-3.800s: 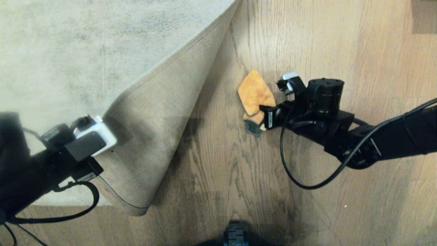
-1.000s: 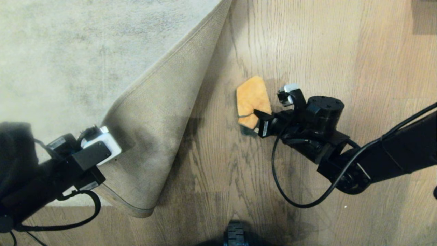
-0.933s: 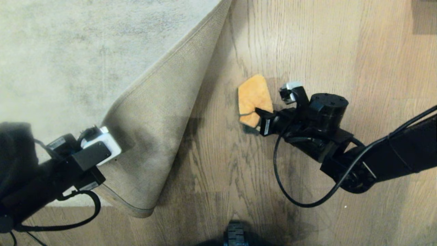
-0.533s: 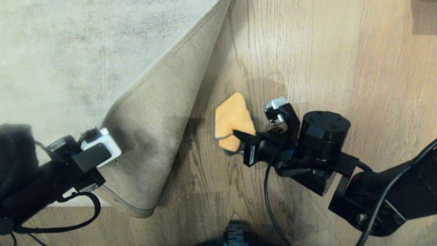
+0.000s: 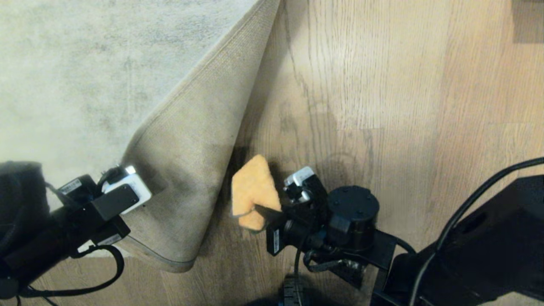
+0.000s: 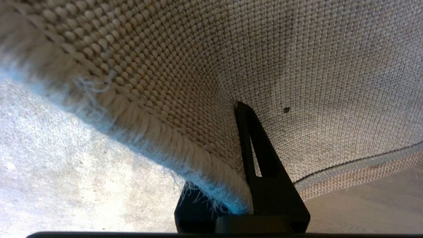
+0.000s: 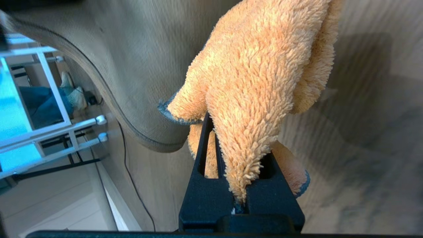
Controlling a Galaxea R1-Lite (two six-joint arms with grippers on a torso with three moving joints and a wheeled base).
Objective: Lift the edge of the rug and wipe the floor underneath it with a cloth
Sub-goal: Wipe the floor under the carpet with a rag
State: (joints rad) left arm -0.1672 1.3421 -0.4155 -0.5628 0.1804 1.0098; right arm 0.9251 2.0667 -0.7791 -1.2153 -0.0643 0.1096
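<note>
At the left, the left gripper is closed on the rug edge. It holds the corner lifted and folded back, so the tan woven backing faces up, and in the left wrist view one black finger presses against this backing.

Beside the fold, the floor lies uncovered, a band of light wood planks with dark grain. Close to the raised fold this band is in shadow, so I cannot say for sure if dust or marks remain there.

More to the right, the right gripper is clamped on the cloth, an orange fuzzy rag with a thin grey border. The cloth is at the near end of the uncovered band, just beside the folded rug. From the right wrist view it seems to hang from the jaws, but whether it presses on the wood I cannot tell.

I judge the task well advanced: the lifting is done and the wiping is in hand. What is left is probably to finish the strip nearest the fold, then lay the rug flat again.
</note>
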